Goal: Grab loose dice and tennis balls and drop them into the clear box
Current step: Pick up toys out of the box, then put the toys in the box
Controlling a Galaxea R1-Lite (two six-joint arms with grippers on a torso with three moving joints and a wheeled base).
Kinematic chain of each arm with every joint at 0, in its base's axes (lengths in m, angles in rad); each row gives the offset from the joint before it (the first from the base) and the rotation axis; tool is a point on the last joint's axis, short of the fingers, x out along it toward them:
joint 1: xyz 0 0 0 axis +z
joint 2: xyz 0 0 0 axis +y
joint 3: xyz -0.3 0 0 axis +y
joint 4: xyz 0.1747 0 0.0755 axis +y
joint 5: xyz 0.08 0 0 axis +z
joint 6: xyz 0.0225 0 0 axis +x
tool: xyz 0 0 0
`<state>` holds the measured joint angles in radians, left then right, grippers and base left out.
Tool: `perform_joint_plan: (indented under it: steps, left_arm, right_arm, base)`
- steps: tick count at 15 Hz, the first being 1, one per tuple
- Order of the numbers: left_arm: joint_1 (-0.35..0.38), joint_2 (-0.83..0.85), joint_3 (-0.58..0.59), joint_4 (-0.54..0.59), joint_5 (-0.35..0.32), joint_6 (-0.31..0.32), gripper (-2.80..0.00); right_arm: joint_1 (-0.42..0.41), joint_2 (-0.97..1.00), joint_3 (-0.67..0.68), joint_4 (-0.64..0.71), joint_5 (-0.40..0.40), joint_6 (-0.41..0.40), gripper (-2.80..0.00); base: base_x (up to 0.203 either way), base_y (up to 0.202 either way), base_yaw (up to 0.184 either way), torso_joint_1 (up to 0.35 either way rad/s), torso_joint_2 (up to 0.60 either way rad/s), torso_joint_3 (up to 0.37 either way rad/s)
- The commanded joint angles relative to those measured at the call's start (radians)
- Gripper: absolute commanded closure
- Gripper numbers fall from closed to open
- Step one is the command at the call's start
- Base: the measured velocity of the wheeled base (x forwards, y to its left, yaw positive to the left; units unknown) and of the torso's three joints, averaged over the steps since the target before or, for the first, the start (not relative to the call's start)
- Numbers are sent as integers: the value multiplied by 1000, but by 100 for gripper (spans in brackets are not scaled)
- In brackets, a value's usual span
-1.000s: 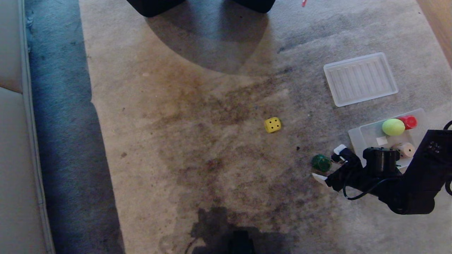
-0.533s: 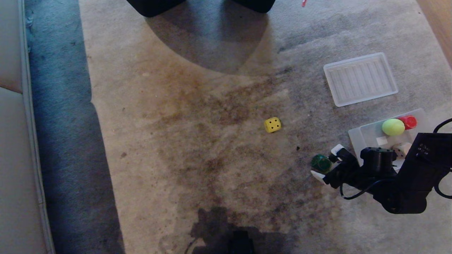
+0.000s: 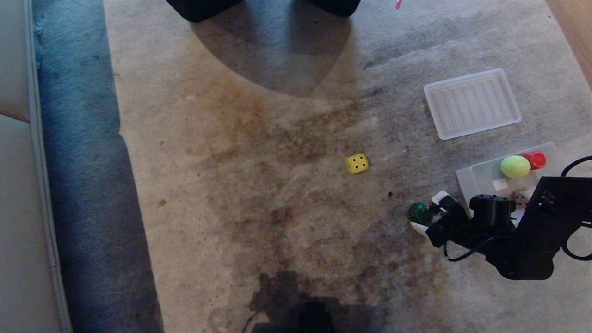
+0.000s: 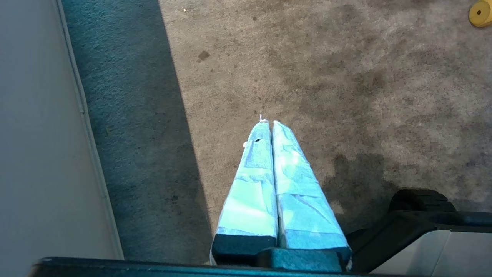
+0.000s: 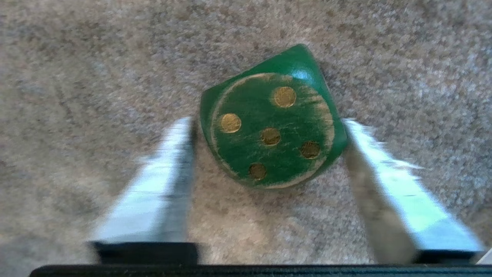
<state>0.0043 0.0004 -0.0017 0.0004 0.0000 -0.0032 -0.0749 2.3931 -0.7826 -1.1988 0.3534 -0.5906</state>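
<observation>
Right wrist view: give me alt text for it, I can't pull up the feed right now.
A dark green die with five gold pips facing the camera sits on mottled grey-beige carpet, between the two pale fingers of the right end effector. The fingers stand at either side of the die, blurred, close to or just touching its edges.

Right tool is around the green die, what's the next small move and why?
Probably finish closing: the right tool straddles the dark green rounded die with gold pips, its fingers flanking it on the carpet, and the die does not look lifted.
</observation>
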Motion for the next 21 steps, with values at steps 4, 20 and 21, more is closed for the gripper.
perform_joint_plan:
  steps: [4, 20, 21]
  left_arm:
    - [0, 1, 0, 0, 0, -1, 0]
    - [0, 1, 0, 0, 0, -1, 0]
    - [0, 0, 0, 0, 0, -1, 0]
  right_arm:
    - [-1, -16, 23, -27, 0, -5, 0]
    - [-160, -479, 207, 122, -192, 731, 0]
    - [-192, -479, 195, 120, -205, 734, 0]
  base:
    - [0, 0, 0, 0, 0, 0]
    - [0, 0, 0, 0, 0, 0]
    - [0, 0, 0, 0, 0, 0]
